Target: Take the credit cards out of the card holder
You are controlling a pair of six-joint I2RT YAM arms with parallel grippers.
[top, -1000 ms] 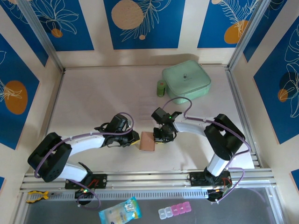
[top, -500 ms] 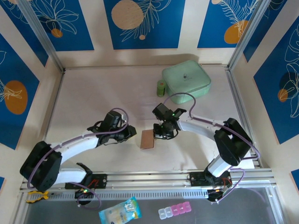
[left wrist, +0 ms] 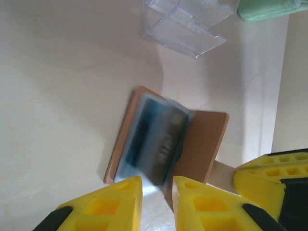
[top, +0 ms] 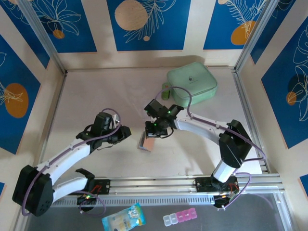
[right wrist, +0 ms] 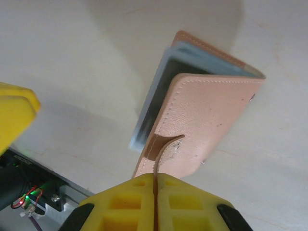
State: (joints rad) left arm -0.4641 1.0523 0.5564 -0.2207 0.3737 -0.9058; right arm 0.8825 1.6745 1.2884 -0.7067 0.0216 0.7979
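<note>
Clamping the card holder [right wrist: 211,120] by its tab, right gripper [right wrist: 155,182] holds it tilted; left gripper [left wrist: 157,186], slightly parted and empty, faces the credit cards [left wrist: 154,139].

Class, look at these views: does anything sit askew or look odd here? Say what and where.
The card holder is not lying flat: the right gripper pinches only its snap tab, so it hangs tilted and half open over the table, the credit cards showing between its covers. Nothing looks spilled or damaged.
</note>
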